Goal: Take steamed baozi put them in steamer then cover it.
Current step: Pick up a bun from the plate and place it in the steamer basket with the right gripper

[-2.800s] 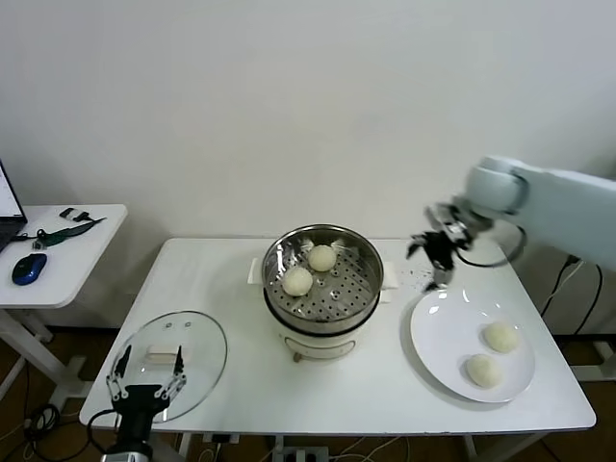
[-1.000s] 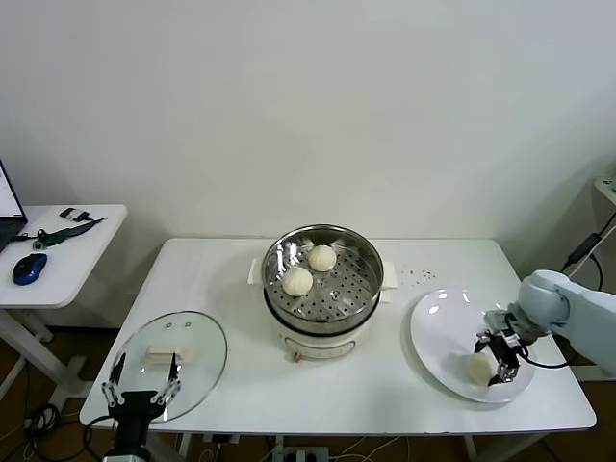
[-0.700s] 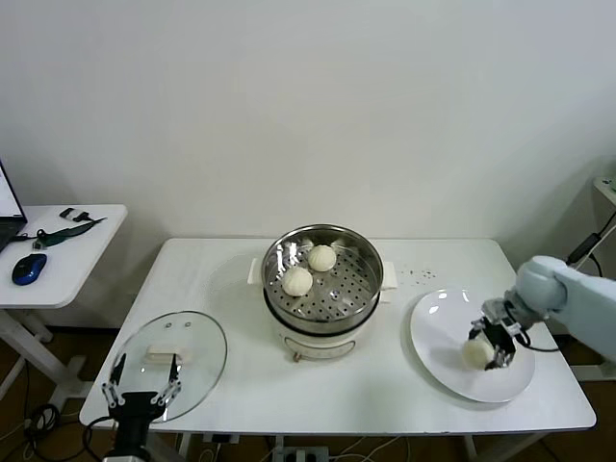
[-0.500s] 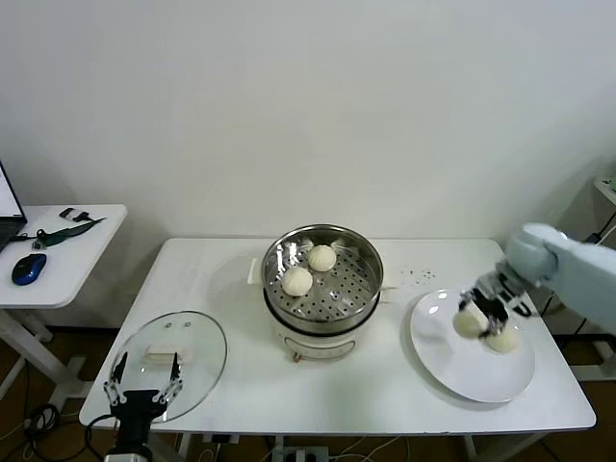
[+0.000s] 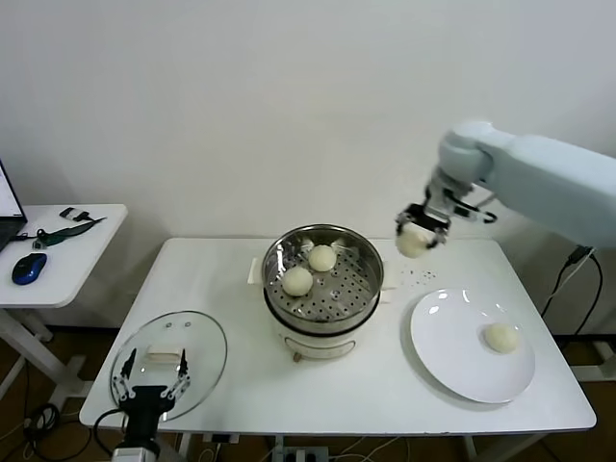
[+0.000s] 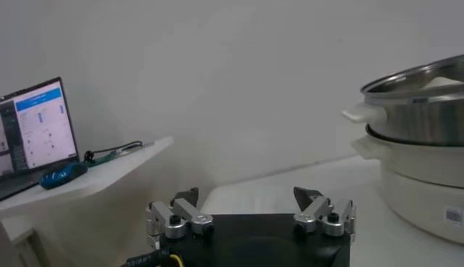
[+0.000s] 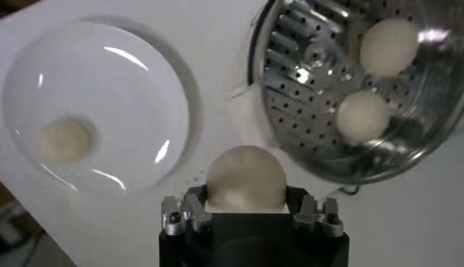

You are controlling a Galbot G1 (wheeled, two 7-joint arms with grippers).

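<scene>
My right gripper [image 5: 416, 231] is shut on a cream-white baozi [image 5: 412, 243] and holds it in the air just right of the steamer [image 5: 323, 289]. The right wrist view shows that baozi [image 7: 245, 179] between the jaws, above the table between the steamer [image 7: 304, 94] and the plate. Two baozi [image 5: 297, 280] [image 5: 321, 257] lie on the steamer's perforated tray. One baozi [image 5: 500, 336] lies on the white plate [image 5: 452, 356]. The glass cover [image 5: 197, 342] lies flat at the table's front left. My left gripper [image 5: 147, 377] is open, low at the front edge by the cover.
A white side table [image 5: 58, 252] stands at the left with a blue mouse [image 5: 29, 268] and a laptop edge. Small dark specks [image 5: 420, 277] mark the table behind the plate. The wall runs close behind the table.
My right gripper closed on a baozi on the plate, lifted it and carried it up and left to beside the steamer. One baozi is left on the plate. The left arm shifted only slightly.
</scene>
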